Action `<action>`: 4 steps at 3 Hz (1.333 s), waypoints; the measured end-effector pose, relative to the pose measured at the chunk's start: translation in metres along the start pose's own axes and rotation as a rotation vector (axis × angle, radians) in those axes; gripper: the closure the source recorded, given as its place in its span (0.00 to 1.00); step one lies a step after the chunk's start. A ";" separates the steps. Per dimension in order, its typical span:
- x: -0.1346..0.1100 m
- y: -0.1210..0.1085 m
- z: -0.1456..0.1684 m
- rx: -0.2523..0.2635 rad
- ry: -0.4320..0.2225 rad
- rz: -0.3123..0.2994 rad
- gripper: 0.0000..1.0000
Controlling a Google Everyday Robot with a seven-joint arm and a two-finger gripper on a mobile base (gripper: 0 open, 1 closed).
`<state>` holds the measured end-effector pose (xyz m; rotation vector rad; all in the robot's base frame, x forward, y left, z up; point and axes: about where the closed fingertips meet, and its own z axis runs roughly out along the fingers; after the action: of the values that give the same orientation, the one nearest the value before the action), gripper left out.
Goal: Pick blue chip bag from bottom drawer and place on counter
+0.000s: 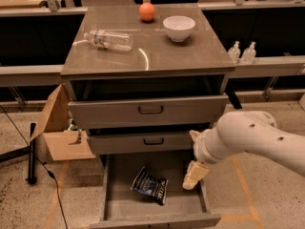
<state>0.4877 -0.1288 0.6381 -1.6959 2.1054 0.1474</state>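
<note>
Grey three-drawer cabinet, seen from the front and from above. Counter [157, 56] — glossy grey-brown top, toward 12 o'clock in the view. On it: clear water bottle [108, 39] lying on its side at the 10 o'clock part; orange [147, 12] near the far edge at 12 o'clock; white bowl [179, 27] upright, at 4 o'clock of the orange, near it but apart. Top drawer [119, 112] and middle drawer [119, 143], each with a dark handle, both pulled out a little. Bottom drawer [123, 206] pulled out far, toward 6 o'clock in the view, flat grey floor exposed. Blue chip bag [150, 185]: lying on that floor about mid-drawer, crinkled, set askew, light print facing up, touching neither side wall. Gripper [193, 176]: cream-coloured, pointing downward, at 3 o'clock of the bag, near it and not touching it, over the right inner edge of the bottom drawer; wide or narrow cannot be told; bag not in its grasp. Arm [252, 137] — thick, white, entering from 3 o'clock and passing in front of the cabinet's right side. Cardboard box [59, 128], flaps open, on the speckled floor at 9 o'clock of the cabinet, just beside it. Two small clear bottles [241, 52] on a ledge at 3 o'clock of the counter's front right corner.
</note>
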 end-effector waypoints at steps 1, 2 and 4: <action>-0.011 -0.027 0.011 0.096 -0.026 0.001 0.00; -0.011 -0.027 0.010 0.097 -0.027 0.001 0.00; 0.013 -0.001 0.078 0.124 -0.111 0.029 0.00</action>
<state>0.5074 -0.1137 0.5630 -1.5502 2.0156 0.1140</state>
